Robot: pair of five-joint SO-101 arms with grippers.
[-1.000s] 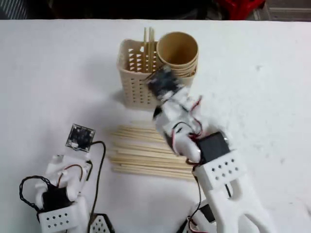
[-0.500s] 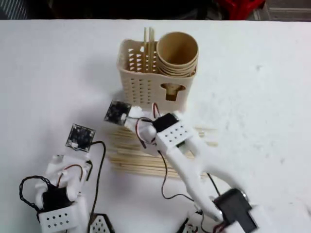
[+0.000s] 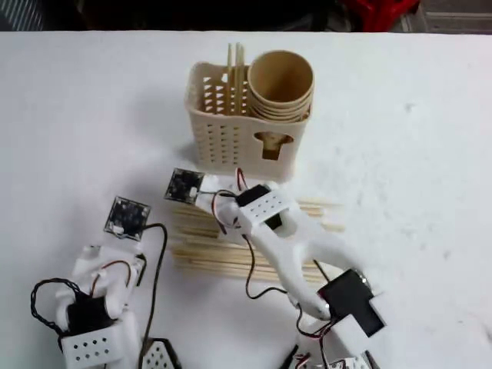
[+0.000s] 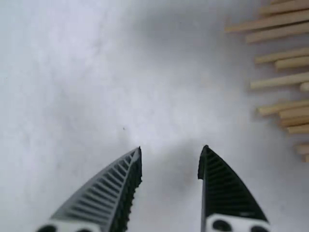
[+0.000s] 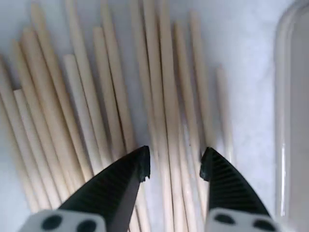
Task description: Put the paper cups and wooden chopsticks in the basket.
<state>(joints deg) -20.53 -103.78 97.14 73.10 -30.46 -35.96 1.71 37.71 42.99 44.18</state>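
A cream basket (image 3: pixel 223 142) stands at the back of the table, holding a stack of paper cups (image 3: pixel 280 81) and two upright wooden chopsticks (image 3: pixel 234 58). In front of it lies a pile of loose chopsticks (image 3: pixel 200 234). My right arm (image 3: pixel 265 211) bends low over that pile. My right gripper (image 5: pixel 175 164) is open just above the chopsticks (image 5: pixel 111 96), with a few sticks between its fingertips and the basket wall (image 5: pixel 292 121) beside it. My left gripper (image 4: pixel 170 159) is open over bare table, and the chopstick ends (image 4: pixel 280 82) lie off to one side.
My left arm (image 3: pixel 104 284) rests at the near left corner with its cable looped beside it. The white table (image 3: pixel 400 154) is bare to the right of the basket and at the far left.
My right arm came away from the basket front, swung down and left, and lowered its gripper onto the chopstick pile. The left arm has not moved.
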